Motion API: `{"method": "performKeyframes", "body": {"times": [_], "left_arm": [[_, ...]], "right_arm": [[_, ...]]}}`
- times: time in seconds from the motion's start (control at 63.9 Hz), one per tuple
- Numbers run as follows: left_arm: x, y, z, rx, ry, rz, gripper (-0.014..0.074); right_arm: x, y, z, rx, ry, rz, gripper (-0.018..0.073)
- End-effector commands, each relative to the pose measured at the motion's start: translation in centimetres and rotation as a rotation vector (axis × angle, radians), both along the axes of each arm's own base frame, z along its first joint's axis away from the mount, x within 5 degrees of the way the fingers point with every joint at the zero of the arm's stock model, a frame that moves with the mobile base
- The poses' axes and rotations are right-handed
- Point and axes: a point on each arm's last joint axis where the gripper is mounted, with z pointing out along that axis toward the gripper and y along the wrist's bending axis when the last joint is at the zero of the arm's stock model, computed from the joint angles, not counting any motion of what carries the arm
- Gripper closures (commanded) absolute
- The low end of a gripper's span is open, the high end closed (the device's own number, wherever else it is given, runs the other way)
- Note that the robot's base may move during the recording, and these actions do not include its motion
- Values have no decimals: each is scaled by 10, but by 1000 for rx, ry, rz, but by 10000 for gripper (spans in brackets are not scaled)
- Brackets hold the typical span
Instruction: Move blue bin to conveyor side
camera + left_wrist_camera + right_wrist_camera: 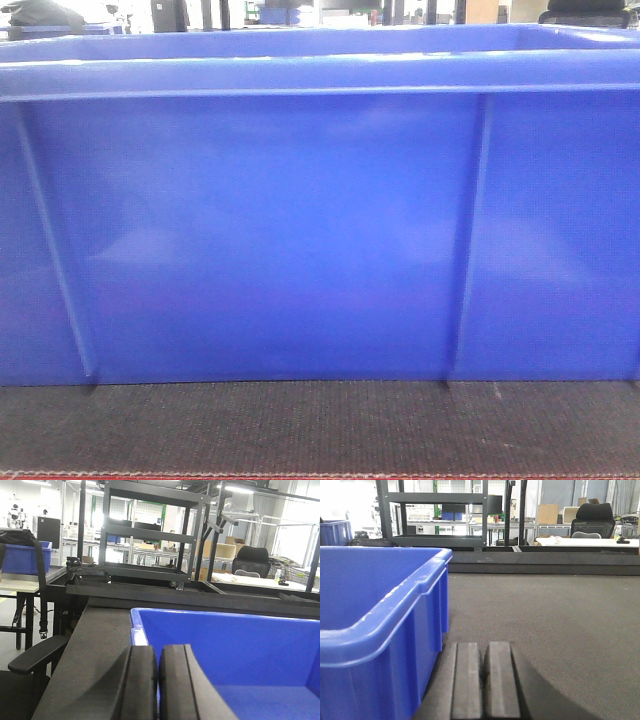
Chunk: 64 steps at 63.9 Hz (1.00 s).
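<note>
The blue bin sits squarely on the conveyor, its long wall close to the belt's red-striped near edge. The left gripper and the right gripper flank the bin's two ends, both with jaws pressed together on nothing. Closed like that, they look set to push rather than grasp.

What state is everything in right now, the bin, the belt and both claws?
Bin: upright on the belt, open-topped, what shows of its inside is empty.
Belt: bare beside the bin.
Left claw: shut, holding nothing, at the bin's rim.
Right claw: shut, holding nothing, low beside the bin.
</note>
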Motion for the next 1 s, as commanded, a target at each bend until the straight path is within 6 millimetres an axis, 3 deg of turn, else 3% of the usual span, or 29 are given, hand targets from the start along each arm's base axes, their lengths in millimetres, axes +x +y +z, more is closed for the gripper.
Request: {"method": "performKeyframes", "body": {"times": [0.0, 0.532, 0.688, 0.845, 0.985], "left_arm": [[-1, 0, 1, 0, -23, -2, 582], [1, 1, -4, 49, -32, 18, 582], [9, 2, -27, 68, -114, 69, 583], [13, 5, -58, 62, 33, 131, 583], [16, 7, -72, 62, 59, 158, 583]], "right_arm": [[0, 0, 1, 0, -17, -7, 648], [0, 0, 1, 0, -17, -7, 648], [0, 0, 1, 0, -17, -7, 648], [0, 0, 1, 0, -17, -7, 648], [0, 0, 1, 0, -17, -7, 648]]}}
